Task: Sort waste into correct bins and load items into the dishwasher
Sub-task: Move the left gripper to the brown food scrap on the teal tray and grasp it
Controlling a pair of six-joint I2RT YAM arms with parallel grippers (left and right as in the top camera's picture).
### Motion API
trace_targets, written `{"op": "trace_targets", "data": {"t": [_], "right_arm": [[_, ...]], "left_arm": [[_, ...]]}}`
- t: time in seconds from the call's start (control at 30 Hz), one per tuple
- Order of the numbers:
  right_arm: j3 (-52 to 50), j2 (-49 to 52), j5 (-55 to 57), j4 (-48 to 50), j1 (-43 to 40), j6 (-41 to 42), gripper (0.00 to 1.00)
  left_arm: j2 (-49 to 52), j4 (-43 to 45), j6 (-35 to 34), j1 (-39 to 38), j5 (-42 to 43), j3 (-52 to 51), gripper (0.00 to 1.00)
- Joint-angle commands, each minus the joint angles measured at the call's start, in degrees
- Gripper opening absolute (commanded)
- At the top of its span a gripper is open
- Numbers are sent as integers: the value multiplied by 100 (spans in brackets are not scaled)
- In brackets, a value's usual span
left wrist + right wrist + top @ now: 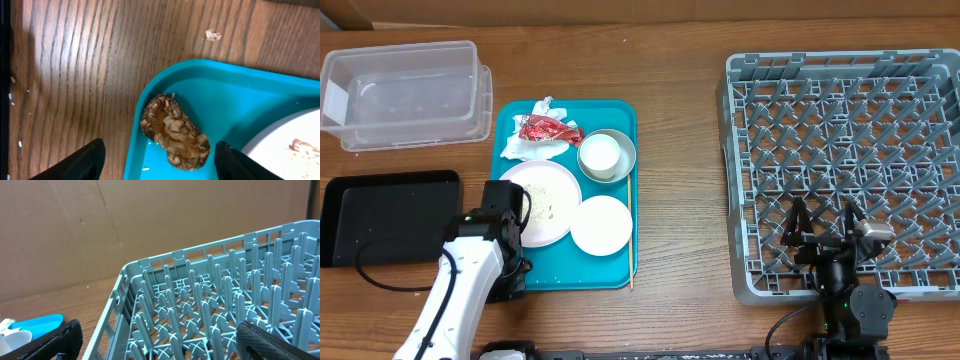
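The left gripper (159,150) has its fingers spread, gripping nothing, a brownish scrap (174,132) lying between them in the teal tray (225,85) corner, the pink plate (295,140) just past one finger. The right gripper (823,228) hangs wide open and empty over the grey dish rack (840,120).

A brown wood-grain table (680,120) bears a teal rectangular serving tray (615,270), its corner below the left gripper (160,150). A shallow black rectangular tray (380,215) lies left of that gripper and a clear plastic rectangular tub (410,95) lies ahead of it. Loose white grains (12,79) lie beside it. A thin wooden stick (631,230) lies on its right. A grey plastic lattice dish rack (732,200) sits under the right gripper (823,218).
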Motion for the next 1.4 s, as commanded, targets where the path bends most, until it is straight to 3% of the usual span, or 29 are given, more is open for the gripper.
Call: {"op": "trace_targets", "data": {"t": [0.0,0.33,0.87,1.37], "right_arm": [[-59,-37,35,44,-15,-24,100],[-59,-37,35,44,-15,-24,100],[-59,-37,35,44,-15,-24,100],[-59,-37,35,44,-15,-24,100]], "left_arm": [[197,35,-166,-26,-162,120,72],[772,570,-162,-26,-184,120,68],[990,625,-175,-33,68,76,61],[1246,743,-247,-31,-37,76,49]]}}
